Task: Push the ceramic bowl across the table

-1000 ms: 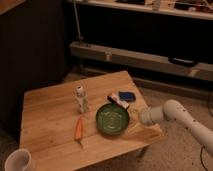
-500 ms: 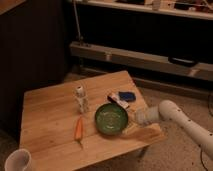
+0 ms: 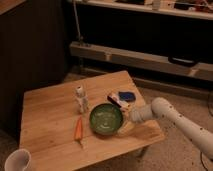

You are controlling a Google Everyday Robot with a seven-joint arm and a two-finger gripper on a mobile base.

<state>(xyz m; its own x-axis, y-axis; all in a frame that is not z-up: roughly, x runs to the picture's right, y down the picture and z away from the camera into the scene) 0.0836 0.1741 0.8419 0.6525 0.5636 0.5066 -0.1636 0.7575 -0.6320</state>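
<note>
Your gripper (image 3: 129,118), jaws apart, butts the ceramic bowl (image 3: 105,118) just ahead, placed to shove it across the table (image 3: 50,107).

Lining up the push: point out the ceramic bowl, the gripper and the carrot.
ceramic bowl (image 3: 106,118), camera view, green inside.
gripper (image 3: 128,117), camera view, arm's tip beside the bowl's rim.
carrot (image 3: 78,128), camera view, mid-body.

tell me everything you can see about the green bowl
The ceramic bowl is round, shallow and glossy green, with pale flecks inside, apparently empty. It sits upright on the wooden table, toward its near right corner, beside a carrot. The gripper is at its right rim; contact looks likely but is unclear.
</note>
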